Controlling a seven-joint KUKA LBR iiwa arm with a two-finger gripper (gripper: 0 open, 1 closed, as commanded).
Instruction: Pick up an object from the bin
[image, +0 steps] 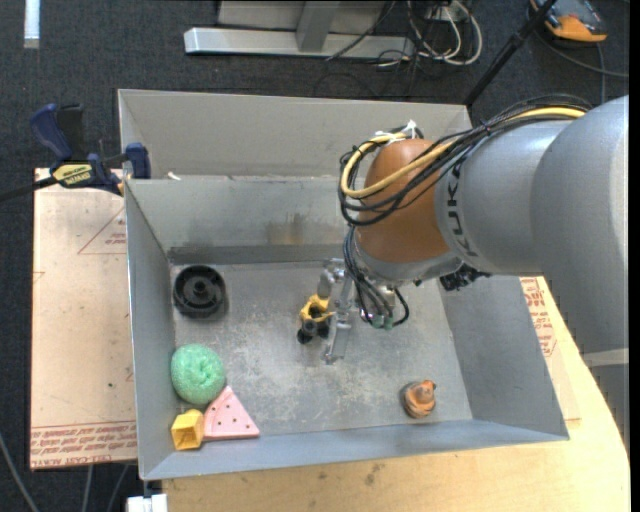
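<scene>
Grey metal bin (280, 395), jaws down mid-bin just beside small yellow-and-black toy (316, 312), released or clenched cannot tell, green ball (198, 372) front-left.

Grey metal bin (290, 395), 1, held six loose items: black round ring (200, 291), 1; green fuzzy ball (197, 372), 1; pink triangular block (232, 418), 1; yellow cube (187, 430), 1; yellow-and-black toy (316, 316), 1; orange-brown piece (419, 398), 1. Each kind occurred once.

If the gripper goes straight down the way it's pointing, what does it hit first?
Probably the bare bin floor, close beside the small yellow-and-black toy; the gripper might clip that toy, since depth is unclear.
</scene>
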